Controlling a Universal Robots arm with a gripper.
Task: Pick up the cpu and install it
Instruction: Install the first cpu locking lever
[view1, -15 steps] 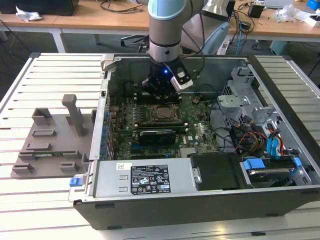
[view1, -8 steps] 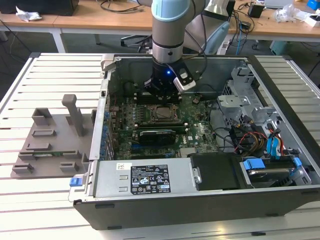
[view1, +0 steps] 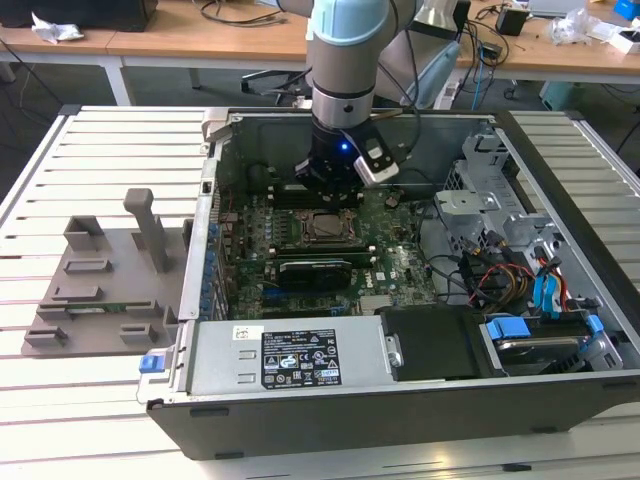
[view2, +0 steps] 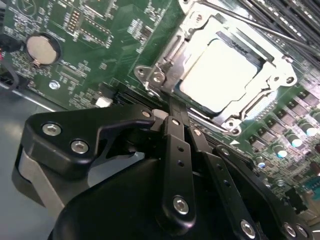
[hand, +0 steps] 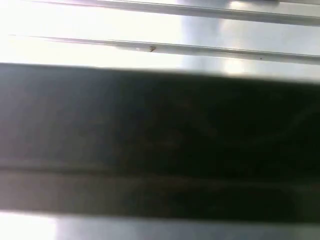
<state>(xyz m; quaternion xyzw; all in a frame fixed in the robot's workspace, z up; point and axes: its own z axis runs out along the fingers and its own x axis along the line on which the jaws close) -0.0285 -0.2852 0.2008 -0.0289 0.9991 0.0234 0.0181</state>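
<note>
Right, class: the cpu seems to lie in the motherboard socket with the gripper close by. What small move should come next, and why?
Probably a short, straight lift away from the motherboard. In the second wrist view the cpu lies flat inside the socket frame, and the gripper sits beside that frame's edge, not on the chip.

Green printed motherboard (view2: 105, 55) with pale markings and a round silver coin cell (view2: 42, 49). Square cpu (view2: 220, 75) with silver-grey metal top, seated in a bright metal socket frame (view2: 165, 65). Black metal gripper (view2: 172, 112) with silver screws. Grey plastic holder tray (view1: 100, 290) on the white slatted table (view1: 60, 420). Blue plastic drive clips (view1: 508, 328).
</note>
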